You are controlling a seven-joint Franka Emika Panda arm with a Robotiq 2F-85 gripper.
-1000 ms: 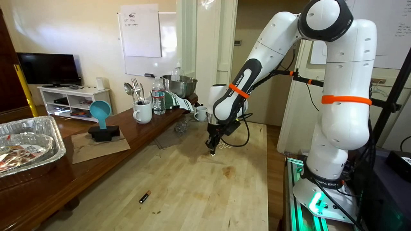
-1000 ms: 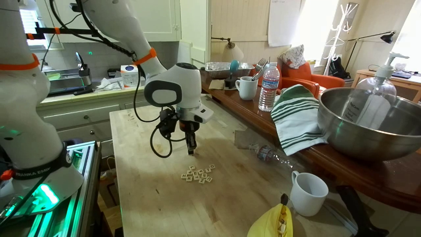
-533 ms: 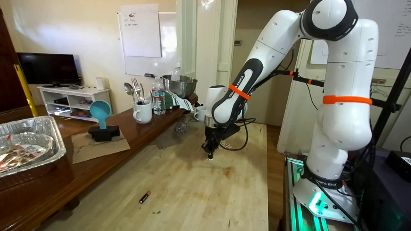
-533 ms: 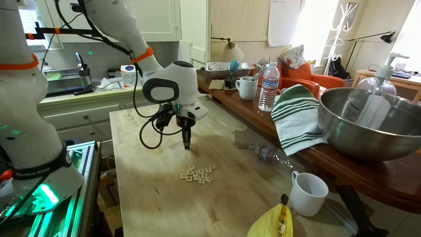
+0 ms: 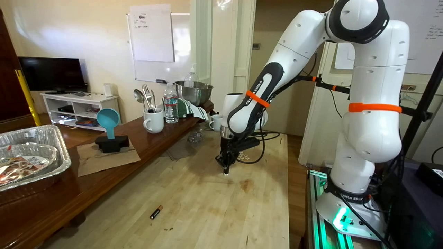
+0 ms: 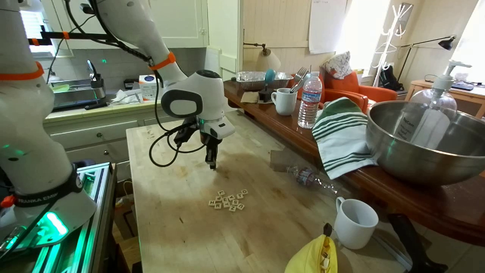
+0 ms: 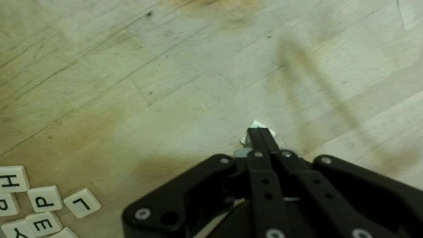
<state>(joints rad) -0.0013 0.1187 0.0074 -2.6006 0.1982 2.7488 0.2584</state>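
My gripper (image 7: pixel 259 129) is shut, its two dark fingers pressed flat together with no gap. Right under the tips lies a small white tile (image 7: pixel 256 124); only its corners show, and its face is hidden. The tips appear to rest on the tile rather than grip it. In an exterior view the gripper (image 5: pixel 226 171) points down at the wooden table, with the tile (image 5: pixel 226 174) a pale speck at its tip. Off to one side sits a cluster of letter tiles (image 6: pixel 226 204). At the wrist view's lower left, the H tile (image 7: pixel 20 180) and L tile (image 7: pixel 77 208) are readable.
A battery (image 5: pixel 156 212) lies on the table (image 5: pixel 207 221). Near the tile cluster's side are a white mug (image 6: pixel 356 227), a yellow pouch (image 6: pixel 308 256) and a crumpled clear bottle (image 6: pixel 308 177). A raised dark wooden ledge (image 5: pixel 114 180) runs along the table, carrying a metal bowl (image 6: pixel 390 159).
The gripper has slid a short way over the table, farther from the letter cluster, slowing lately. The tile under its tips has travelled along with it. The jaws stay shut; the cluster looks unmoved.
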